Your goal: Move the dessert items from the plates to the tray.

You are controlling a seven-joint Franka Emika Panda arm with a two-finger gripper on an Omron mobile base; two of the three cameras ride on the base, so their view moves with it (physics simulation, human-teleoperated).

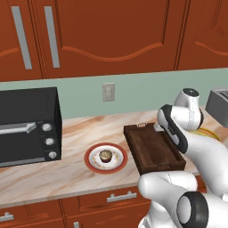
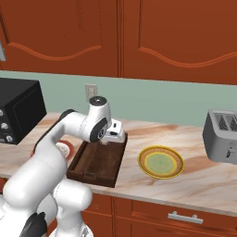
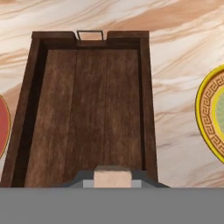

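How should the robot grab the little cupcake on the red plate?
Probably from straight above, pinching the tan wrapper at its sides. The cupcake stands upright in the middle of the red-rimmed plate, with open plate all round it and nothing leaning on it, so the hand's fingers can drop on either side.

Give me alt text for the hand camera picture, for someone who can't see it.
Looking down into a dark brown wooden rectangular tray with raised sides and nothing lying inside, on a marbled beige counter. At the bottom edge the robot's hand is at the near end of the tray. A yellow-rimmed plate shows at right, a red-rimmed plate at left.
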